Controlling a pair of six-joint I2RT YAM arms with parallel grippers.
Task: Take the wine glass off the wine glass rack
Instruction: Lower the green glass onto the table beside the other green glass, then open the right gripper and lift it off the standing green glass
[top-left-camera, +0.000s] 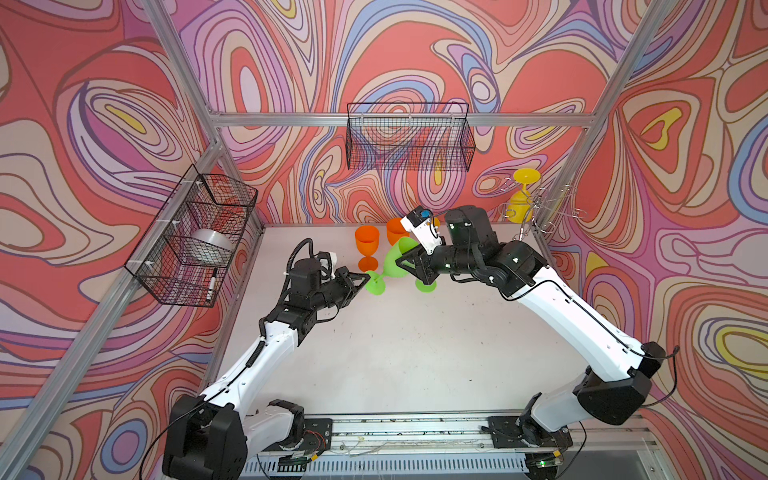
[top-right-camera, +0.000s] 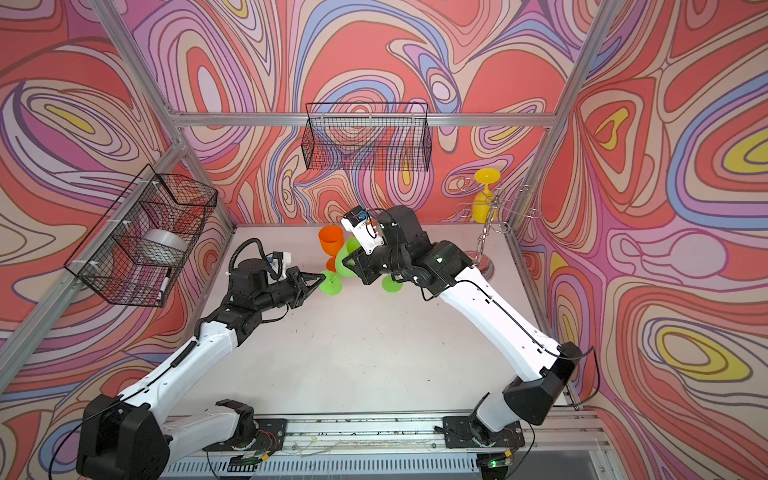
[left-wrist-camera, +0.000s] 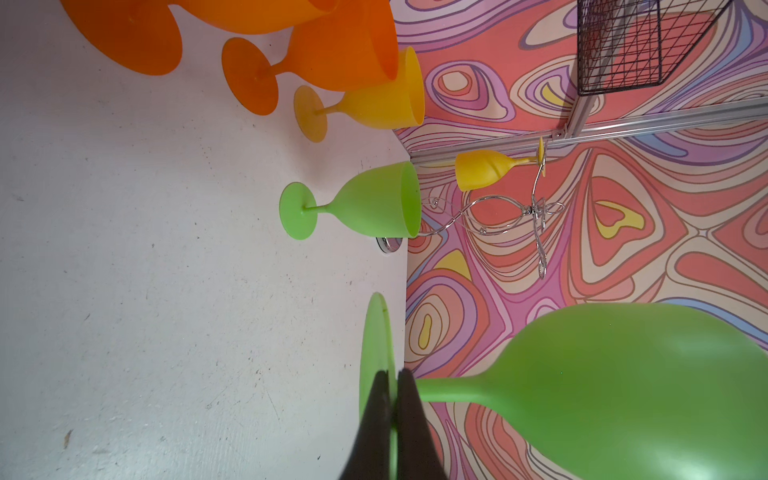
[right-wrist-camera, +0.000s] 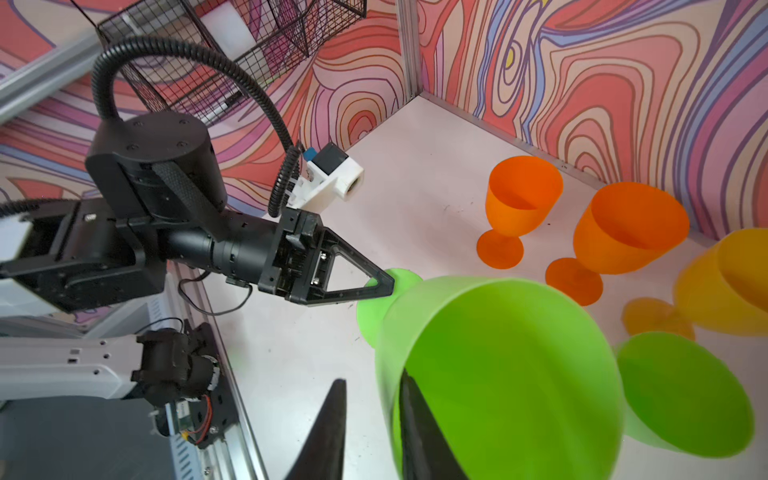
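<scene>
The wine glass rack (top-left-camera: 536, 208) (top-right-camera: 490, 216), chrome wire, stands in the far right corner. A yellow wine glass (top-left-camera: 521, 199) (left-wrist-camera: 482, 170) hangs upside down from it. In the middle, a green wine glass (top-left-camera: 399, 249) (right-wrist-camera: 498, 353) is tilted between both grippers. My left gripper (top-left-camera: 365, 279) (left-wrist-camera: 392, 374) is shut on the edge of its foot (left-wrist-camera: 376, 332). My right gripper (top-left-camera: 403, 261) (right-wrist-camera: 372, 377) straddles its rim: one finger sits inside the bowl, the other outside with a gap to the wall.
A second green glass (top-left-camera: 426, 284) (left-wrist-camera: 374, 205) stands just right of the held one. Two orange glasses (top-left-camera: 367, 243) (right-wrist-camera: 636, 224) and an amber one (right-wrist-camera: 731, 278) stand behind. Black mesh baskets hang on the back wall (top-left-camera: 409, 137) and the left wall (top-left-camera: 195, 237).
</scene>
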